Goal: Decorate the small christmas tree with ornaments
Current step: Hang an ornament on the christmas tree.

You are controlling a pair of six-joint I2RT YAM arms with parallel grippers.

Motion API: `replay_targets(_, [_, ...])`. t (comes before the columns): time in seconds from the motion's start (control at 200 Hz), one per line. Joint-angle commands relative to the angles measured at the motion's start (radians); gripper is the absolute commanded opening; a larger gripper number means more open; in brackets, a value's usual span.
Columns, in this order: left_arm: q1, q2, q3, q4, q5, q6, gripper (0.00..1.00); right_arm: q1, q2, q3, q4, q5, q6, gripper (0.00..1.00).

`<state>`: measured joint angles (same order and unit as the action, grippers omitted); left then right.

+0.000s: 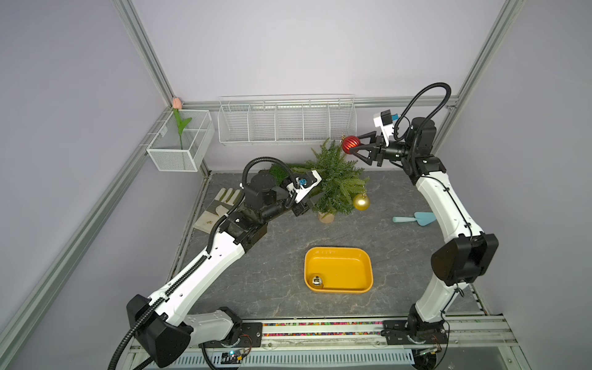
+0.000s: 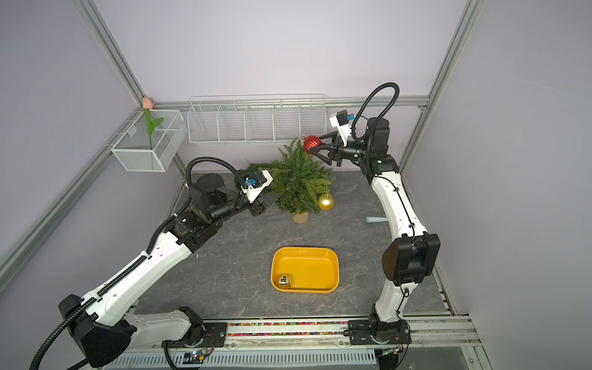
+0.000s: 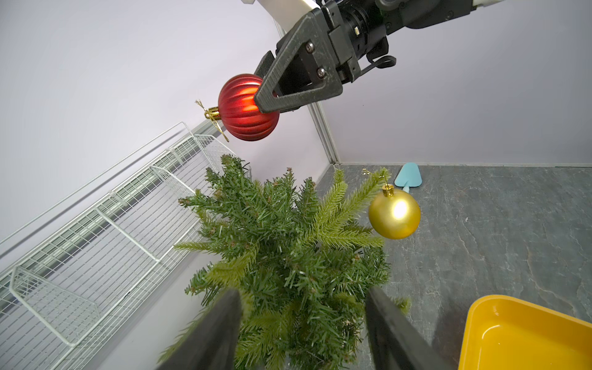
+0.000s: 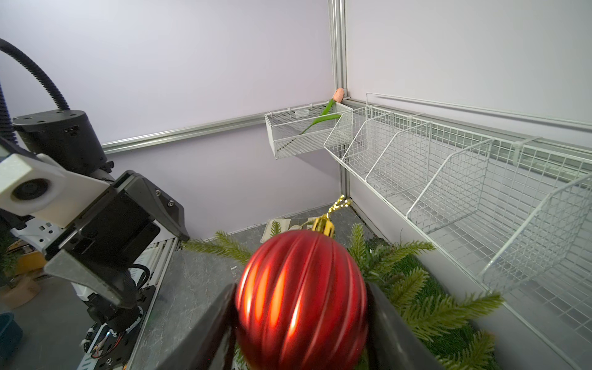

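Observation:
The small christmas tree [image 1: 333,182] [image 2: 298,182] stands on its tan base at the back of the grey table. A gold ornament [image 1: 361,201] [image 3: 394,214] hangs from a branch tip on its right side. My right gripper [image 1: 353,143] is shut on the ribbed red ornament [image 1: 349,144] [image 4: 301,298] and holds it just above the treetop, cap and gold loop pointing away from the arm. My left gripper [image 3: 304,291] is high on the tree's left side, its fingers around the upper foliage [image 3: 288,256]. The silver ornament [image 1: 317,281] lies in a corner of the yellow tray [image 1: 346,269].
A teal trowel [image 1: 416,218] lies on the table to the right, and work gloves [image 1: 221,208] lie at the left. A roll of artificial grass [image 1: 278,169] sits behind the tree. On the back wall is a wire basket rack [image 1: 286,120], and on the left wall a mesh box [image 1: 181,153] holding a tulip.

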<state>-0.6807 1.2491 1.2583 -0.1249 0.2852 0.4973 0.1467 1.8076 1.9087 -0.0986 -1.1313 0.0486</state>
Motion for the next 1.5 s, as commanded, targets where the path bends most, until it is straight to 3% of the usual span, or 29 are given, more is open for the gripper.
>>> replay_targets(0.0, [0.0,0.004,0.011,0.004,0.009,-0.009,0.64,0.009,0.028,0.05,-0.06,0.027,-0.052,0.46])
replay_targets(0.335, [0.0,0.006,0.013,0.005,0.008,-0.01,0.64,0.038,0.085,0.173,-0.259,0.088,-0.178,0.45])
replay_targets(0.65, [0.0,0.007,0.013,0.003,0.005,-0.005,0.64,0.04,0.075,0.177,-0.379,0.13,-0.271,0.45])
replay_targets(1.495, [0.0,0.026,0.026,0.004,0.023,-0.008,0.63,0.014,-0.037,0.04,-0.34,0.128,-0.302,0.44])
